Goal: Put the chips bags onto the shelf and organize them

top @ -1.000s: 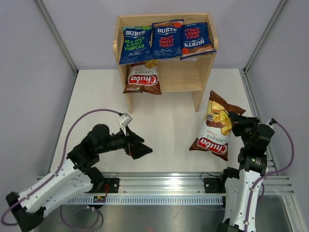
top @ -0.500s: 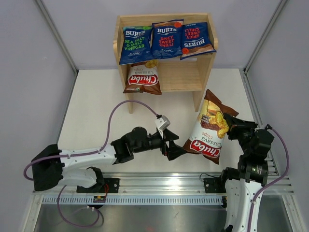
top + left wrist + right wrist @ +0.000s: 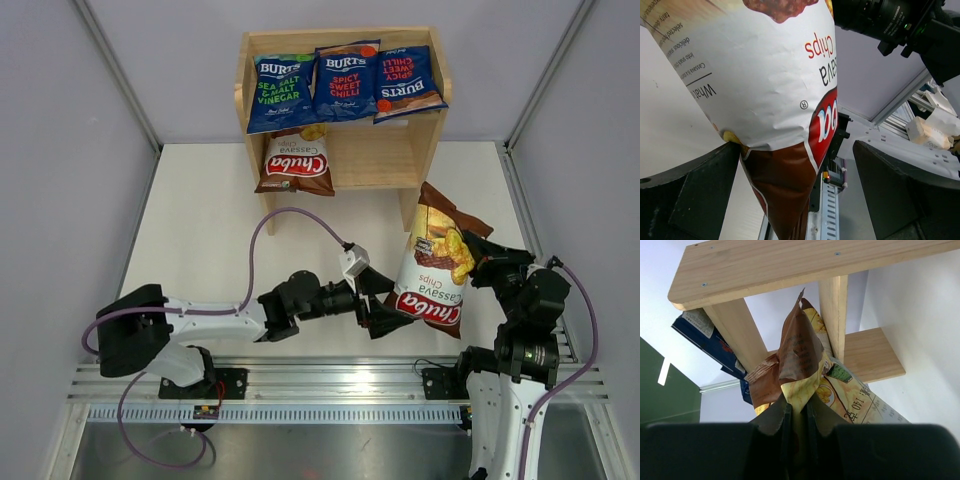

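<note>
At the top centre of the overhead view stands the single wooden shelf (image 3: 428, 120), and four of the five chips bags are already on it. Three blue Burts bags lie side by side on the upper tier: the sea salt and vinegar one (image 3: 281, 92) on the left, a spicy sweet chilli one (image 3: 346, 82) in the middle, and a second chilli bag (image 3: 407, 84) turned upside down on the right. One brown-and-white Chuba bag (image 3: 296, 162) leans at the left end of the lower tier. The fifth bag, the second Chuba bag (image 3: 436, 268), hangs in the air at lower right, below the shelf's right leg. The right gripper (image 3: 476, 258) holds it, jaws pressed together on the side edge below the brown top, as its wrist view shows. Of the two arms, the left reaches across the lower middle of the frame. The left gripper (image 3: 385, 305) is spread wide around that bag's lower corner. In the left wrist view the brown bottom of the bag hangs between the two dark fingers (image 3: 685, 195), lying against the one at the left of the frame and apart from the other.
</note>
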Controlling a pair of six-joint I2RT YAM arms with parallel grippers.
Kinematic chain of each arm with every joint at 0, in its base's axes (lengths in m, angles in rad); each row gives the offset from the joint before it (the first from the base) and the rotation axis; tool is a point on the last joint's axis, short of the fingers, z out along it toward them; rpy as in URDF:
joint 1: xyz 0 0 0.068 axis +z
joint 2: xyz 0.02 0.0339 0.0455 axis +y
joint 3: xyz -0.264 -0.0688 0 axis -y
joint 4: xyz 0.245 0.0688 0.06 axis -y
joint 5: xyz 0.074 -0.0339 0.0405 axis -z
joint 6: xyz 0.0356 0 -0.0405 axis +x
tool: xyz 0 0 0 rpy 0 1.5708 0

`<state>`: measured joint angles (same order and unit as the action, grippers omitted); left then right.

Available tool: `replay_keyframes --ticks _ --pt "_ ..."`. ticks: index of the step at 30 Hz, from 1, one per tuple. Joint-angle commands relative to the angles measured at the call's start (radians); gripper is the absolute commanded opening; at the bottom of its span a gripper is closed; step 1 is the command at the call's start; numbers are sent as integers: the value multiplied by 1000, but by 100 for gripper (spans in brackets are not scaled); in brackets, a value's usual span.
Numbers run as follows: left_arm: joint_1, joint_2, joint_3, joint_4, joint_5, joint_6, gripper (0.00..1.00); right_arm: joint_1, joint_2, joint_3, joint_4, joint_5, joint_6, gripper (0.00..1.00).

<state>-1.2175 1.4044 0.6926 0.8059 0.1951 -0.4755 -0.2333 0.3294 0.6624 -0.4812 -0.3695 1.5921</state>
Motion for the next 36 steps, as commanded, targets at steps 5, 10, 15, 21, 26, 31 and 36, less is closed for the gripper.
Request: replay_keyframes --ticks 5,10,15,21,26,31,36 --pt "-28 37 -38 384 -144 -31 99 23 -7 52 95 -68 109 0" --pt "-42 42 -18 377 -181 -2 99 40 -9 71 105 -82 132 0" --pt "-85 2 -27 290 -344 84 99 54 -12 97 110 -86 144 0" --pt "-93 -47 -85 306 -537 75 99 61 -20 115 112 -89 151 0" --pt "-93 -55 -85 340 -430 112 99 66 -24 117 127 -88 166 0" --pt "-105 -13 -77 463 -255 84 85 66 -46 95 122 -63 181 0" --pt "-120 -16 -85 506 -270 63 41 68 -61 80 93 -36 155 0"
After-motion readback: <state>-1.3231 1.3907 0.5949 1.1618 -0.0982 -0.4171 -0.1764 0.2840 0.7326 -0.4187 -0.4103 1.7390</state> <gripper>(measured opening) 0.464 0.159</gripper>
